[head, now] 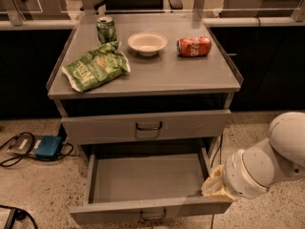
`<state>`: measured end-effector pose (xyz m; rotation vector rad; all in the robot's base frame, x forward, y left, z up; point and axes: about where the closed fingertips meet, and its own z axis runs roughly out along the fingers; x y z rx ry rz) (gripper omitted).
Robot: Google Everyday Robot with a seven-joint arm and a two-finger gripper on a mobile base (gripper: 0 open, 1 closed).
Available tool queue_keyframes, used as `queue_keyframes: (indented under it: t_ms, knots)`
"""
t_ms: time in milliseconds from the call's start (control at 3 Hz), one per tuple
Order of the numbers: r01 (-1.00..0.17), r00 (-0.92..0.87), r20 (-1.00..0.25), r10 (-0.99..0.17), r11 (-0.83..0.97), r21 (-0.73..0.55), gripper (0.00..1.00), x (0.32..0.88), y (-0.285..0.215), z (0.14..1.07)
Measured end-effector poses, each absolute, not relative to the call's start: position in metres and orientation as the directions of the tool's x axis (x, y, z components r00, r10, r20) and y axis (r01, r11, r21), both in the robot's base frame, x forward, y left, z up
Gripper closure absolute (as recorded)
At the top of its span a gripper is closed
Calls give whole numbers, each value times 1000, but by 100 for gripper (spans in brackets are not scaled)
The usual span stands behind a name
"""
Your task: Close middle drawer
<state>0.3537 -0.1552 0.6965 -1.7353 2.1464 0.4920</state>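
Note:
The middle drawer (pixel 114 210) is pulled far out of the grey cabinet, and its empty grey inside (pixel 147 178) shows. Its low front panel carries a small dark loop handle (pixel 153 216) at the centre, near the bottom edge of the view. My gripper (pixel 213 186), with pale yellowish tips, is at the drawer's right front corner, against the right side wall just behind the front panel. The white rounded arm (pixel 267 163) reaches in from the right and hides most of the gripper.
Above it, a drawer (pixel 190 124) with a dark handle is closed. The cabinet top (pixel 157 73) holds a green chip bag (pixel 95 67), a green can (pixel 106 29), a white bowl (pixel 147 43) and a red can (pixel 194 46) lying on its side. A blue box with cables (pixel 46 147) lies on the floor at the left.

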Motion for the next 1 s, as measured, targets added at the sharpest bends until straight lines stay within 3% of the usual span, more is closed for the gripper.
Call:
queue_keyframes:
  t_ms: [667,1000]
  knots:
    - [-974,-224,-426,-877,220,59,100,344,-149,648]
    - [-947,-316,-405,-858,308,88,100,325,-174,586]
